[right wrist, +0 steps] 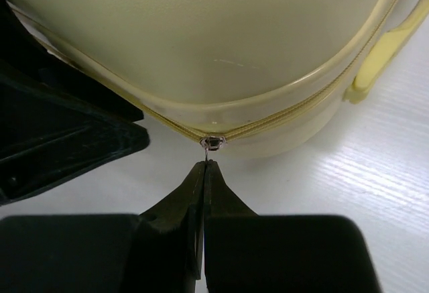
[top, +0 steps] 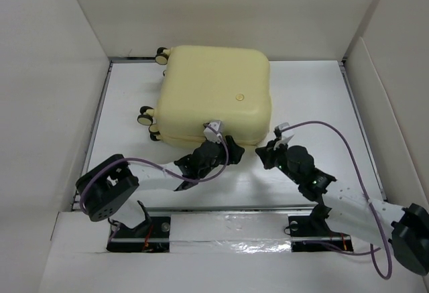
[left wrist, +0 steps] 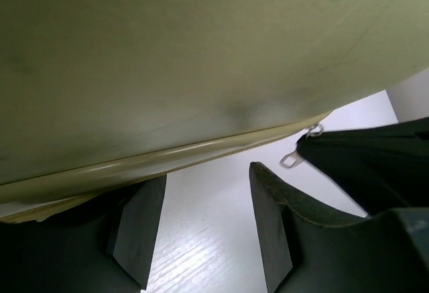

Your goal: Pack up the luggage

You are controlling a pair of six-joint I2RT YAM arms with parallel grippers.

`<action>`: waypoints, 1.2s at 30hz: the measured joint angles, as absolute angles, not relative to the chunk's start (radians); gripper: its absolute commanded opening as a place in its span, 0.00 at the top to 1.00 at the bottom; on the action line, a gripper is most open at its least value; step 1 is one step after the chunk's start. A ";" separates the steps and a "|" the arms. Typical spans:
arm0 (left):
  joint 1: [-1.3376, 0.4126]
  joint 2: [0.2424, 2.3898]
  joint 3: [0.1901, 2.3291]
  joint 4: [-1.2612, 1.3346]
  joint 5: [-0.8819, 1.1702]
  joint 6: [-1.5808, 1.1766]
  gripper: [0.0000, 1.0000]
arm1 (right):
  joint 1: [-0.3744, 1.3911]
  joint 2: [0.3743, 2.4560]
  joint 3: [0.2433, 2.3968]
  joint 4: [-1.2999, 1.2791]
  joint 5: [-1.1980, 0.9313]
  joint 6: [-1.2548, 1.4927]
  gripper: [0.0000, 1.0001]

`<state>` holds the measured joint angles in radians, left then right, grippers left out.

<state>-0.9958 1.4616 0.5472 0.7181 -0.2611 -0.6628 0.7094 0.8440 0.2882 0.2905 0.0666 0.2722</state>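
Black fingers [right wrist: 175,202] of the right gripper [right wrist: 204,167] fill the foreground of the right wrist view, pressed flat together with no gap. Their tips are closed on the thin metal zipper pull [right wrist: 209,152] that hangs from the slider [right wrist: 213,142] at a rounded near corner of the luggage [top: 211,88]. The luggage is laid flat towards the far side of the white table [top: 315,98], its two shells shut together, its wheels [top: 146,115] at the left and a small round emblem [top: 240,96] on top. The left gripper [left wrist: 201,229] is held about half open at the near edge of the shell, just beside the right one. Nothing is held between its fingers, and the shell's rim passes just above them.

The step in hand is judged to be the zipping — the case is already shut and the pull is gripped. Which stretch of the seam is left open cannot be told. For the next move the pull must be drawn along the seam, following the curve of the corner, while the shell is braced by the left gripper so that it is not dragged across the table. So thin a tab may be lost if it is tugged off the line of the zipper.
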 measured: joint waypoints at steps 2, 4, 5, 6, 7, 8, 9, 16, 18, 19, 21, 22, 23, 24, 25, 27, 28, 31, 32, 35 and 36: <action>-0.987 1.470 0.556 0.723 -0.242 -0.665 0.50 | 0.770 0.887 0.308 0.296 0.132 0.301 1.00; -0.974 1.478 0.564 0.728 -0.217 -0.669 0.50 | 0.817 0.936 0.327 0.316 0.172 0.325 1.00; -0.969 1.480 0.565 0.730 -0.208 -0.670 0.50 | 0.841 0.963 0.339 0.328 0.187 0.334 1.00; -0.963 1.483 0.566 0.732 -0.202 -0.670 0.50 | 0.862 0.989 0.354 0.336 0.204 0.339 1.00; -0.959 1.486 0.567 0.735 -0.195 -0.671 0.50 | 0.881 1.012 0.369 0.343 0.220 0.341 1.00; -0.954 1.488 0.569 0.737 -0.187 -0.671 0.50 | 0.895 1.033 0.384 0.345 0.236 0.342 1.00; -0.950 1.491 0.572 0.737 -0.184 -0.670 0.50 | 0.904 1.052 0.396 0.345 0.253 0.342 1.00; -0.900 1.482 0.575 0.724 -0.137 -0.664 0.38 | 0.935 1.143 0.429 0.393 0.351 0.352 1.00; -0.880 1.437 0.552 0.702 -0.123 -0.678 0.32 | 0.934 1.154 0.429 0.414 0.347 0.360 1.00; -0.868 1.394 0.534 0.682 -0.120 -0.683 0.27 | 0.932 1.154 0.429 0.418 0.339 0.363 1.00; -0.842 1.276 0.508 0.622 -0.118 -0.695 0.24 | 0.923 1.151 0.429 0.421 0.310 0.367 1.00; -0.835 1.205 0.499 0.588 -0.123 -0.697 0.21 | 0.918 1.149 0.429 0.421 0.294 0.369 1.00; -0.828 1.131 0.496 0.548 -0.133 -0.699 0.19 | 0.916 1.145 0.429 0.420 0.282 0.370 1.00; -0.818 1.063 0.496 0.521 -0.139 -0.703 0.17 | 0.914 1.142 0.429 0.419 0.274 0.370 1.00; -0.803 0.987 0.496 0.467 -0.155 -0.714 0.14 | 0.912 1.139 0.429 0.418 0.264 0.370 1.00; -0.739 0.847 0.496 0.410 -0.168 -0.731 0.13 | 0.911 1.139 0.429 0.418 0.246 0.370 1.00; -0.687 0.786 0.496 0.372 -0.170 -0.745 0.13 | 0.909 1.139 0.429 0.418 0.239 0.370 1.00; -0.486 0.673 0.496 0.289 -0.183 -0.784 0.13 | 0.905 1.138 0.427 0.418 0.216 0.369 1.00; -0.418 0.651 0.496 0.268 -0.184 -0.794 0.12 | 0.902 1.137 0.427 0.419 0.206 0.369 1.00; -0.263 0.626 0.496 0.226 -0.198 -0.829 0.11 | 0.889 1.127 0.422 0.417 0.181 0.366 1.00; -0.216 0.627 0.496 0.217 -0.198 -0.845 0.10 | 0.887 1.123 0.421 0.415 0.176 0.364 1.00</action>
